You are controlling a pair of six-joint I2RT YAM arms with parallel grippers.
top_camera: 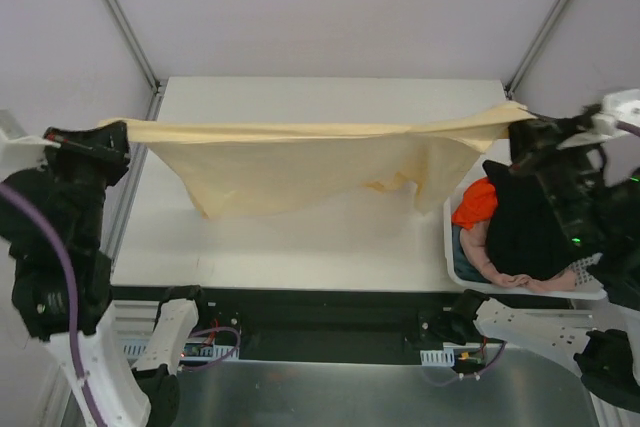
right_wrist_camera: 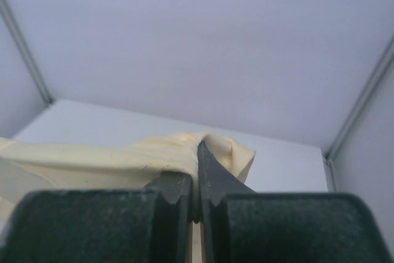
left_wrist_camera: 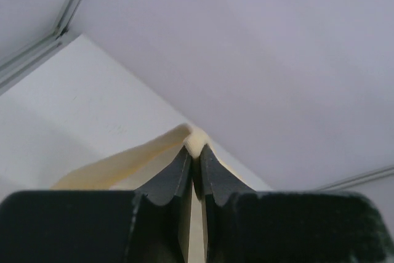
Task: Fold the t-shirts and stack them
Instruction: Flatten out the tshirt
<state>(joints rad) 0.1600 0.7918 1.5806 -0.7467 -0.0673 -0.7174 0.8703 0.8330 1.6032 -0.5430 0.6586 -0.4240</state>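
Observation:
A large pale peach-yellow t-shirt [top_camera: 300,162] hangs stretched in the air above the white table [top_camera: 300,252], its top edge taut from left to right. My left gripper [top_camera: 122,135] is shut on its left corner, which shows pinched between the fingertips in the left wrist view [left_wrist_camera: 196,143]. My right gripper [top_camera: 517,125] is shut on its right corner, bunched over the fingertips in the right wrist view [right_wrist_camera: 203,146]. A black t-shirt [top_camera: 520,222], an orange t-shirt [top_camera: 475,202] and a pinkish t-shirt [top_camera: 500,267] lie in the basket at the right.
The white plastic lattice basket [top_camera: 452,252] stands at the table's right edge under my right arm. Grey walls with metal frame bars [top_camera: 120,17] enclose the table on the left, back and right.

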